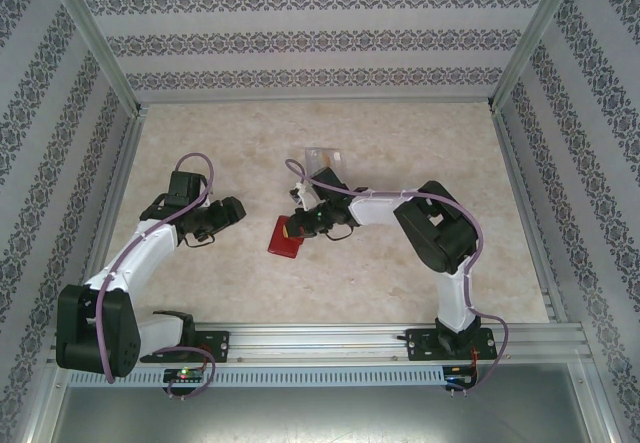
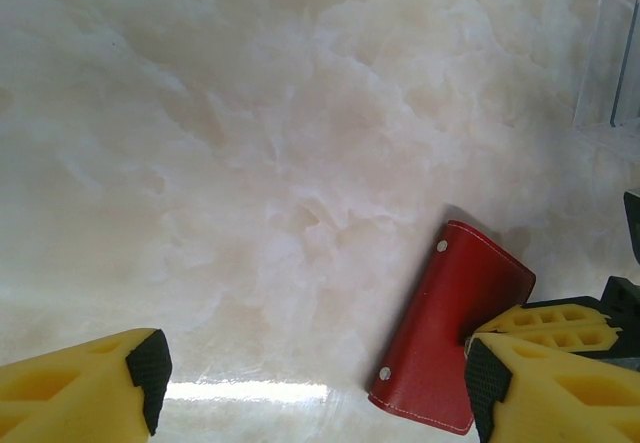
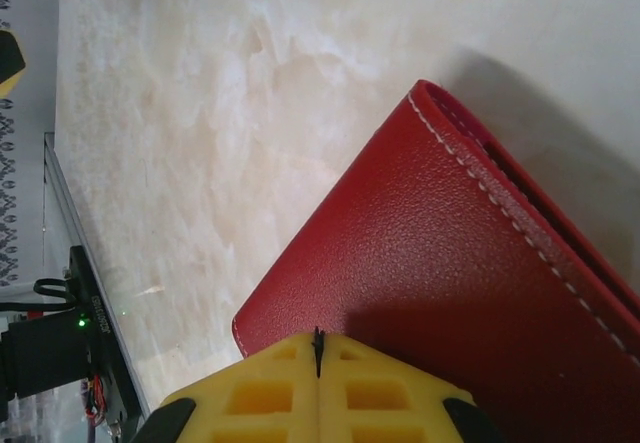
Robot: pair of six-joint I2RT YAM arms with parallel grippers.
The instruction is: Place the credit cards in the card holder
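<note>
- The card holder (image 1: 284, 240) lies folded shut on the pale marbled surface (image 1: 400, 143), a little left of centre in the overhead view, its red outer side up
- In the left wrist view the card holder (image 2: 445, 333) sits at the lower right, tilted, with white stitching along its edges and two metal studs showing on the left side
- The right pincer (image 1: 297, 225) is at the right edge of the card holder; in its own wrist view the right pincer (image 3: 318, 363) has its yellow fingers pressed together with no gap, and the tips are against the red leather (image 3: 450, 283)
- From the left wrist view the right pincer (image 2: 555, 325) meets the card holder at its right edge
- The left pincer (image 1: 235, 210) is left of the card holder and apart from it; in its own view the left pincer (image 2: 318, 383) has its fingers spread wide at the lower corners, bare surface and part of the card holder showing between them
- A clear plastic case (image 1: 322, 159) lies above the card holder in the overhead view, and at the upper right edge (image 2: 612, 63) of the left wrist view
</note>
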